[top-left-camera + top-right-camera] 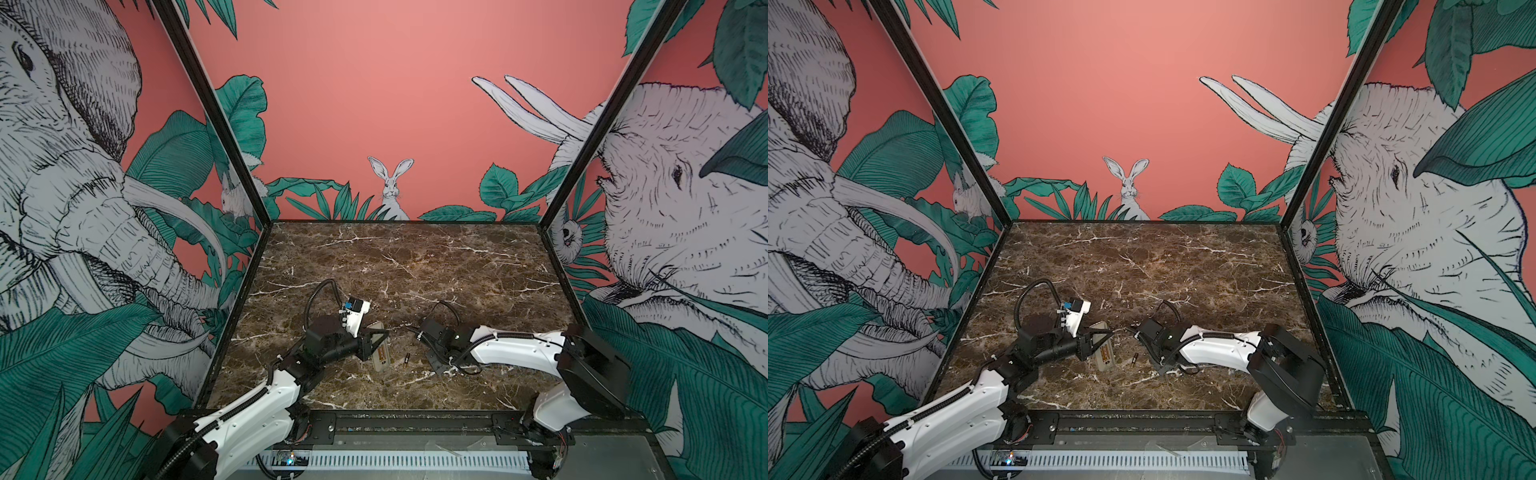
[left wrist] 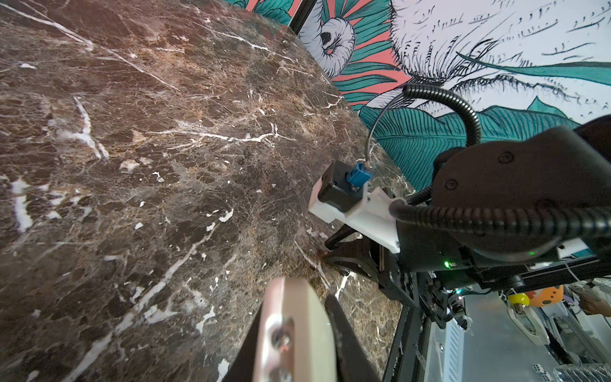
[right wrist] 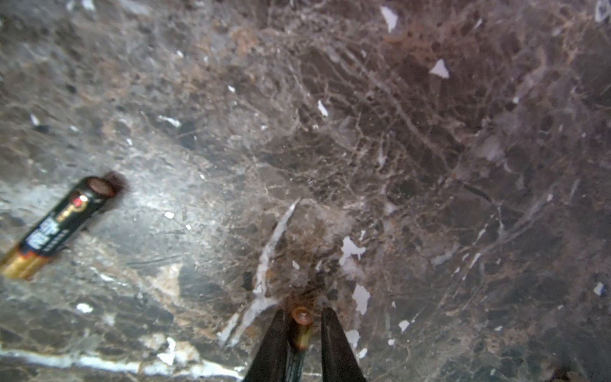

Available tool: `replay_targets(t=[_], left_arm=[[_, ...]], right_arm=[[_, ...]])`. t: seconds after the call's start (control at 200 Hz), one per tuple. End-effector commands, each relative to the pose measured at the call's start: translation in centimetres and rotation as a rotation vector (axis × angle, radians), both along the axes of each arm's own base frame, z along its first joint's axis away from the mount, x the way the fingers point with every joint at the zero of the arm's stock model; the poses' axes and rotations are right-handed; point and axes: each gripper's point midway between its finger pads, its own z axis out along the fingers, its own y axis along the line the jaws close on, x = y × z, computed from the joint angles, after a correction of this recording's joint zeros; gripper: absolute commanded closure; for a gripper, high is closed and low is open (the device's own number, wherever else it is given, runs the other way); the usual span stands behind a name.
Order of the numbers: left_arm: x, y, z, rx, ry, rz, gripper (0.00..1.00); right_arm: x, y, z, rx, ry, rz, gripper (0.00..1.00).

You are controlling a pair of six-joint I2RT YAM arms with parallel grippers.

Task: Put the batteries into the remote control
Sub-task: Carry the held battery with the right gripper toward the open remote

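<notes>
Our left gripper (image 1: 379,336) is clamped on the remote control (image 2: 291,317). Our right gripper (image 3: 303,312) is closing on a battery (image 3: 301,334). We must line it up slowly.

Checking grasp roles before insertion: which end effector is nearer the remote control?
Left. The left end effector is clamped on the remote control. The right end effector, closing on a battery, sits apart to the remote's right, beyond the loose battery.

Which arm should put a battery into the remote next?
Right. The right gripper is closing on a battery, close to the remote control clamped in the left gripper; a second battery lies on the table.
</notes>
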Motion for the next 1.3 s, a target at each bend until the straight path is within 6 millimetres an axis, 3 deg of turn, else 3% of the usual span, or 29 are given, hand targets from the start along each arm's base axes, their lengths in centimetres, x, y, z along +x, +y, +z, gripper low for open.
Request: replay_targets(t=[0.0, 0.265, 0.68, 1.085, 1.29], left_arm=[[0.2, -0.3, 2.0, -0.022, -0.051, -0.005, 1.0], [0.1, -0.3, 2.5, -0.035, -0.054, -0.004, 1.0], [0.2, -0.3, 3.3, -0.069, -0.053, 0.014, 1.0], [1.0, -1.5, 2.1, -0.073, 0.093, 0.026, 1.0], [1.5, -2.2, 2.5, -0.105, 0.141, 0.034, 1.0]], right_arm=[[-0.1, -0.3, -0.3, -0.015, 0.021, 0.002, 0.81], [-0.3, -0.2, -1.0, 0.005, 0.055, 0.001, 0.85], [-0.1, -0.3, 0.0, -0.001, 0.04, 0.012, 0.97], [0.4, 1.2, 4.5, 0.179, -0.07, 0.062, 1.0], [0.4, 4.0, 10.0, 0.422, -0.239, 0.132, 1.0]])
